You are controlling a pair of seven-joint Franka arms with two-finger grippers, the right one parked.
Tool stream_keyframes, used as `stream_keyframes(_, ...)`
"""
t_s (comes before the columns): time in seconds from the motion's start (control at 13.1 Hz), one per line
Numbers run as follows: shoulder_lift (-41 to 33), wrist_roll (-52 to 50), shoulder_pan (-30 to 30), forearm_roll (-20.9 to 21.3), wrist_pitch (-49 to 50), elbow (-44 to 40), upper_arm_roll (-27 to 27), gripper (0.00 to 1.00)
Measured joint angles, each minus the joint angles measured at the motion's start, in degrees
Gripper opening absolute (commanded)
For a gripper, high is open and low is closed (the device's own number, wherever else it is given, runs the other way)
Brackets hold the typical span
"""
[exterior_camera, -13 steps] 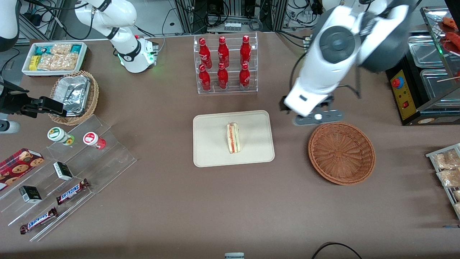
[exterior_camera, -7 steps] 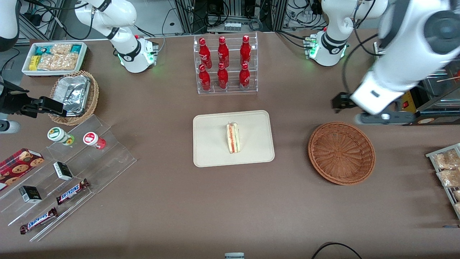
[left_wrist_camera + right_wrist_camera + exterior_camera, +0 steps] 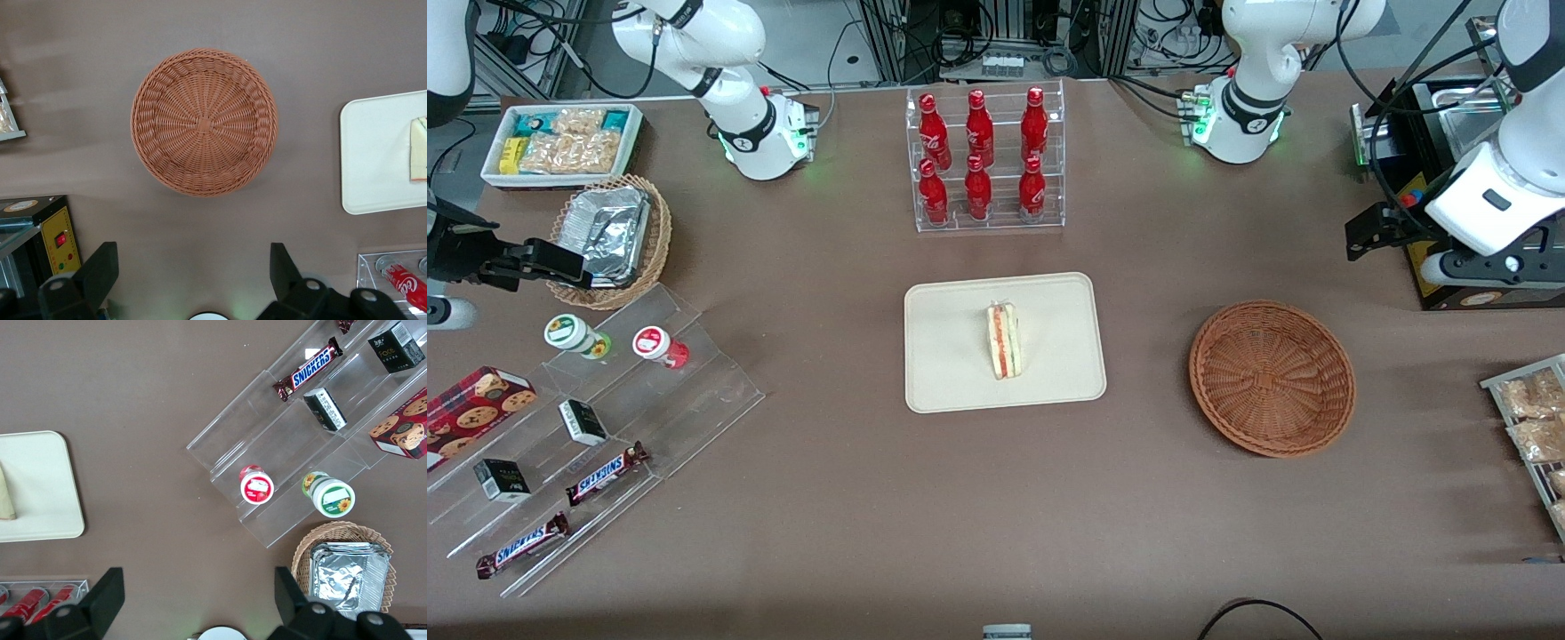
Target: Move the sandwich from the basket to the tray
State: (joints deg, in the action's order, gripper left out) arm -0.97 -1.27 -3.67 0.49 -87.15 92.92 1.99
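The sandwich [image 3: 1003, 340], a pale wedge with a red and green stripe, lies on the cream-beige tray [image 3: 943, 373] at the table's middle. The reddish-brown wicker basket [image 3: 1272, 378] is bare inside and stands beside the tray, toward the working arm's end. My left gripper [image 3: 1489, 267] hangs high over the table's working-arm end, farther from the front camera than the basket. In the left wrist view the gripper [image 3: 193, 260] is open and holds nothing, with the basket [image 3: 204, 121], the tray [image 3: 373, 153] and the sandwich's edge [image 3: 419, 150] below it.
A clear rack of red bottles [image 3: 985, 160] stands farther from the camera than the tray. A black appliance with a red button [image 3: 1427, 231] sits beside the gripper. A snack rack [image 3: 1534, 418], clear steps with snacks [image 3: 596, 400], a foil-lined basket [image 3: 609, 236] and a white bin [image 3: 560, 142] line the table's ends.
My left arm has swung away from above the basket's far rim toward the working arm's end of the table. The sandwich, tray and basket have not moved.
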Motion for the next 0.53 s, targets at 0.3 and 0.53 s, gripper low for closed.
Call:
stream_keyframes(0.3, -0.59, 0.09, 0.01, 0.00, -0.09, 0.13, 0.14, 1.00)
stream_keyframes(0.53, -0.53, 0.12, 0.73, 0.00, -0.13, -0.83, 0.14, 1.00)
